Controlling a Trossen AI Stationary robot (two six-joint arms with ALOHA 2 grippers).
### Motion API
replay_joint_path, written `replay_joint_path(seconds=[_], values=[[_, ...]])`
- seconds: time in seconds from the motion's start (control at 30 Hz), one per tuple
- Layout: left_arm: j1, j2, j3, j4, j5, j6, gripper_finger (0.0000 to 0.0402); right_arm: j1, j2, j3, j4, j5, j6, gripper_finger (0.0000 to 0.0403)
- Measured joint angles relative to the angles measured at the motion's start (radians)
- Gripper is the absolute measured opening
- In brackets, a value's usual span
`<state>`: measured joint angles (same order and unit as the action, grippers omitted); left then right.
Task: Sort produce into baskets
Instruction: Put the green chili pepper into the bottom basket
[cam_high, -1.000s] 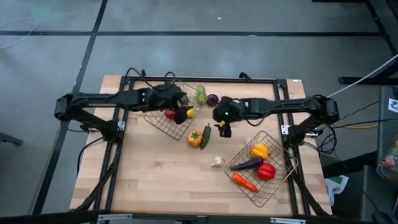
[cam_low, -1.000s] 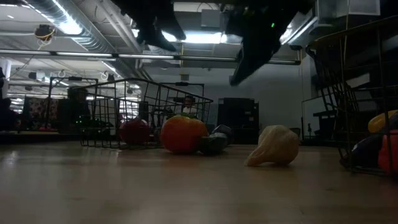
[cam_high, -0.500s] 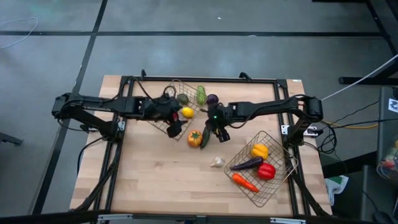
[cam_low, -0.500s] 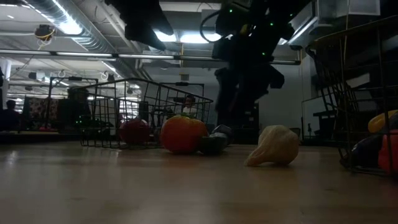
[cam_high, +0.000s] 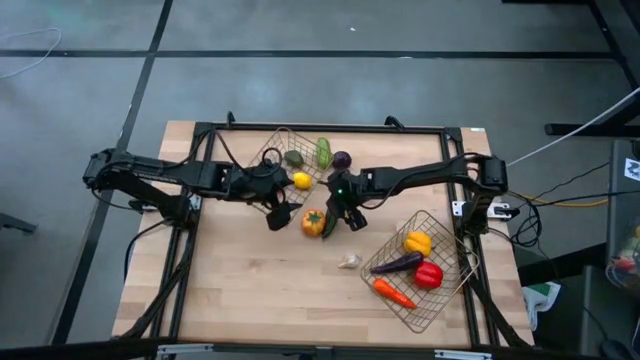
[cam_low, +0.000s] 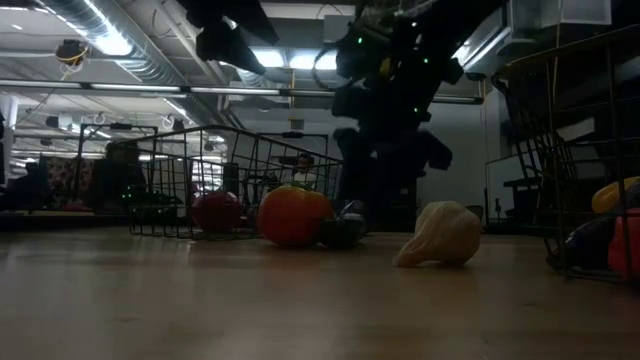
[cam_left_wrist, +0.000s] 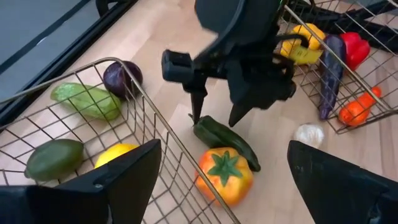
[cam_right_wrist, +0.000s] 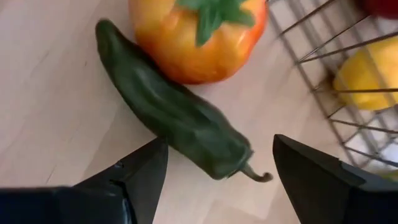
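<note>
Green pepper (cam_right_wrist: 177, 124) on the bare table, touching the orange pepper (cam_left_wrist: 225, 175), between the two baskets.
The pick is in hand: the right gripper (cam_left_wrist: 216, 117) hangs just above the green pepper, fingers spread wide and empty, straddling it; next it likely must drop and close. The left gripper (cam_high: 278, 214), also wide and empty, hovers at the left basket (cam_high: 262, 196).

Dim backlit low view, bright ceiling lights (cam_low: 110, 42)
</note>
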<state>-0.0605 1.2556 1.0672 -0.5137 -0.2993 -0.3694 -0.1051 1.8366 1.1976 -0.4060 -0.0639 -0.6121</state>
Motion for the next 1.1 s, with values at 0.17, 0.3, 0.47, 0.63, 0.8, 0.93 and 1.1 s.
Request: replay_joint_path(seconds=[0.17, 0.3, 0.47, 0.63, 0.8, 0.93, 1.1], values=[[0.0, 0.0, 0.0, 0.0, 0.0, -0.017, 0.0343, 0.0, 0.041, 0.0, 0.022, 0.0, 0.0, 0.0287], [0.0, 0.0, 0.0, 0.0, 0.0, -0.018, 0.0343, 0.0, 0.067, 0.0, 0.01, 0.0, 0.0, 0.0287], [0.0, 0.0, 0.0, 0.0, 0.0, -0.018, 0.0343, 0.0, 0.066, 0.0, 0.005, -0.001, 0.0, 0.0287], [0.0, 0.0, 0.0, 0.0, 0.0, -0.017, 0.0343, 0.0, 0.066, 0.0, -0.042, -0.042, 0.0, 0.0287], [0.0, 0.0, 0.0, 0.0, 0.0, -0.018, 0.0343, 0.001, 0.066, 0.0, -0.092, -0.074, 0.001, 0.0287], [0.0, 0.0, 0.0, 0.0, 0.0, -0.017, 0.0343, 0.001, 0.066, 0.0, -0.126, -0.079, 0.002, 0.0287], [0.0, 0.0, 0.0, 0.0, 0.0, -0.017, 0.0343, 0.001, 0.064, 0.0, -0.139, -0.079, 0.003, 0.0287]])
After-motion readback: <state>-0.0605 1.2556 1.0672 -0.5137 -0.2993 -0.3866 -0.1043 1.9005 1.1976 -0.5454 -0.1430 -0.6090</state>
